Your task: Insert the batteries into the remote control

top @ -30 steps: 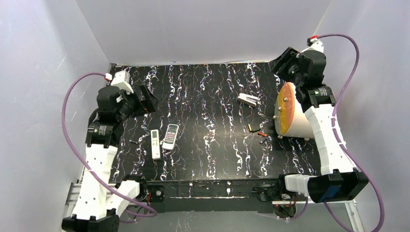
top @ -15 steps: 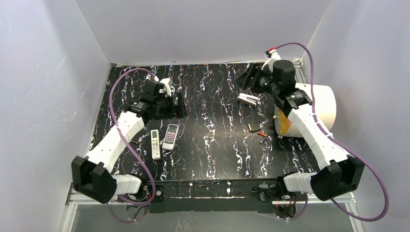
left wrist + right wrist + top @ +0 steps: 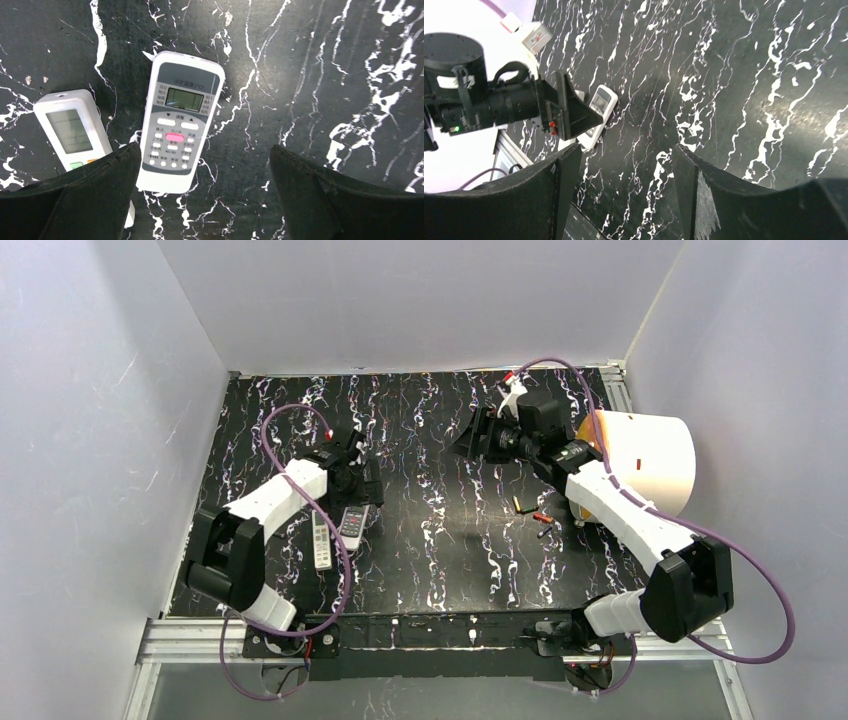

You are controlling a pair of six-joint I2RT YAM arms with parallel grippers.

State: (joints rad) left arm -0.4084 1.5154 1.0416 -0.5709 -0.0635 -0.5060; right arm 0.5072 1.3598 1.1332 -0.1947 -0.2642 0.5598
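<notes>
We see the left gripper (image 3: 357,478) hanging low over the left part of the table (image 3: 440,570), with its jaws spread very wide and nothing between them. Directly under it lies the wider remote (image 3: 180,122), with buttons and screen facing up. Just beside that one, on its left, lies the slim remote (image 3: 71,129), also face up. The long axis of the wider remote runs roughly from near to far, with a small tilt. In the left wrist view this axis crosses the line between the two fingers, so the jaws stand across its short width. It lies closer to one finger than to the other, so we judge that a small sideways correction is needed before closing. The batteries (image 3: 541,518) are well apart from both remotes, on the right part of the table, just beside the white container (image 3: 650,455). They seem to be four, but in the top view they are too small for us to tell how each one points. The right gripper (image 3: 478,436) is empty, with its jaws parted fairly wide. It hovers farther away than the batteries and to their left, and its own camera does not show them. The right arm is clearly the nearer one to them, so in our judgement it must come toward the near right to reach them, while the left arm takes the remote.
</notes>
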